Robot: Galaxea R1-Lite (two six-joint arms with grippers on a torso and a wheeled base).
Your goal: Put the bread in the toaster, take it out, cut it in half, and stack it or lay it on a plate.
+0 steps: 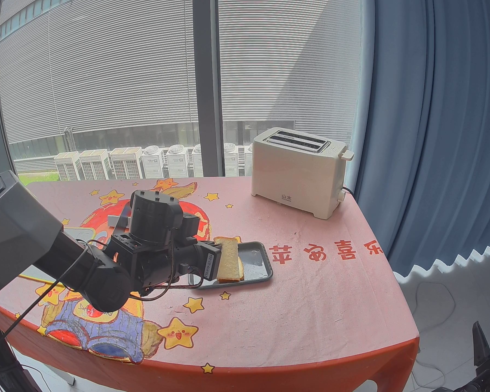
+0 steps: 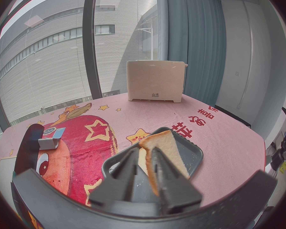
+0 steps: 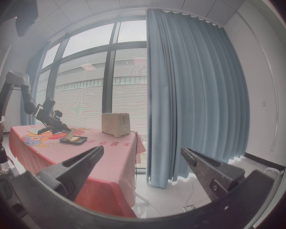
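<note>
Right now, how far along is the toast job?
Late. Done: the left gripper is shut on one piece of the cut bread, which stands on edge at the tray. In hand: laying it on the other piece on the tray; the toaster's slots look empty. Left: letting go of it. The right gripper hangs open, away from the table.

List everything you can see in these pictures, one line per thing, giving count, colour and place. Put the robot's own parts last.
bread: two pieces, pale with brown crust, one standing on edge at the tray, held by the left gripper, the other lying on the tray.
tray: one, dark grey, middle of the table.
toaster: one, cream, far right corner of the table, by the window.
tablecloth: one, pink with cartoon print, covering the table.
curtain: one, blue, right of the table.
left gripper: one, black, shut on the bread.
right gripper: one, black, open, off the table's right side.
</note>
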